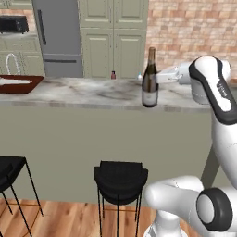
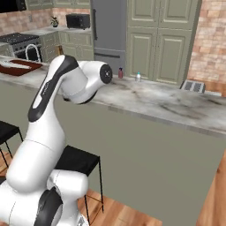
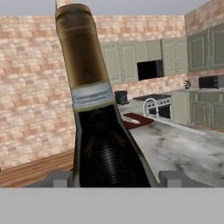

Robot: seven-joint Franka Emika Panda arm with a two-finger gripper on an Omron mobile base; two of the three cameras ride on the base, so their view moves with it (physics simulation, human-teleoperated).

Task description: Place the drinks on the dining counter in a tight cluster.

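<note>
Wine bottle [image 3: 103, 144], upright on the dining counter [image 1: 92, 95] near its front edge, standing between the half-spread fingers of the gripper [image 1: 159, 77], which appear to clasp its body from the side; the small bottles stand well apart behind.

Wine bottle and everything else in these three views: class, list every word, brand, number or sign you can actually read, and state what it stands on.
No text can be read anywhere.
wine bottle, pale body label: blank blur in the left base view.
Same bottle, pale neck band in the hand view: faint marks, too blurred to read.
maroon bottle: too small to tell.
water bottle: too small to tell.
</note>
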